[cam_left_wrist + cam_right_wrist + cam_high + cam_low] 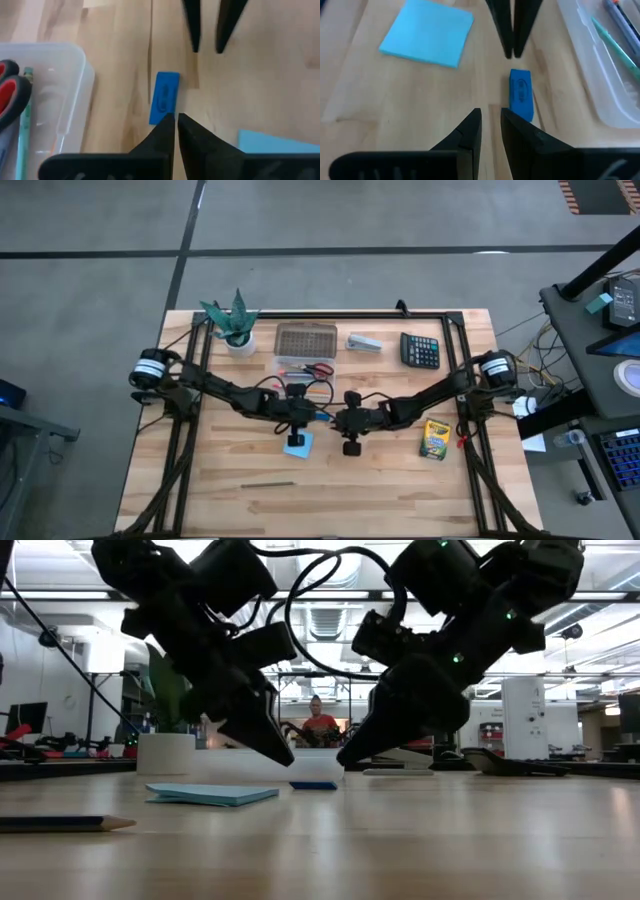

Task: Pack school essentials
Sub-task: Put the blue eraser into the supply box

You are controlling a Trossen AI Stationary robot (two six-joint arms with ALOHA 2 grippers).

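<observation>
The tiny blue eraser [322, 417] [165, 96] [521, 94] lies flat on the table between my two grippers. My left gripper [303, 420] [176, 119] hovers shut just left of it. My right gripper [345, 421] [491, 117] hovers just right of it, slightly open. In the low view both fingertip pairs [283, 756] [345, 758] stand clear above the table. The light-blue notepad [297, 445] [427, 32] lies flat near the left gripper. A clear tray [303, 367] [75, 95] holds the red-handled scissors [7, 97] and pens. The crayon box [433, 438] lies to the right.
Along the far edge stand a potted plant [235, 325], a brown-lidded box [305, 340], a grey stapler [365, 343] and a black calculator [420, 350]. A pencil [265, 485] [60, 823] lies near the near edge. A person shows in the room behind [318, 723].
</observation>
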